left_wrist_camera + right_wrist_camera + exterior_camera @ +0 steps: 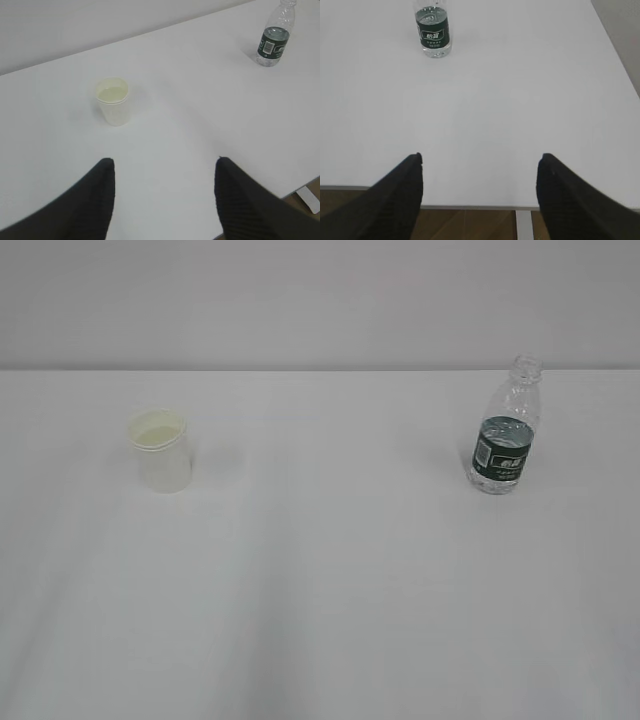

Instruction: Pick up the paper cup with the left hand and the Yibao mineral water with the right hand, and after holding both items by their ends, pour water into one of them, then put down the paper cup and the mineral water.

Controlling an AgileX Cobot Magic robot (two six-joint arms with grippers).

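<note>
White surface (320, 620) carries the upright water bottle (506, 430) at right, the paper cup (161, 451) at left, well apart; each empty end effector, left (162, 190) and right (480, 185), gapes, target standing ahead.

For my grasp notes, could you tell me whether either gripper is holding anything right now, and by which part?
Nothing is held. The left gripper and right gripper are open and empty; the paper cup and mineral water bottle stand untouched on the table.
</note>
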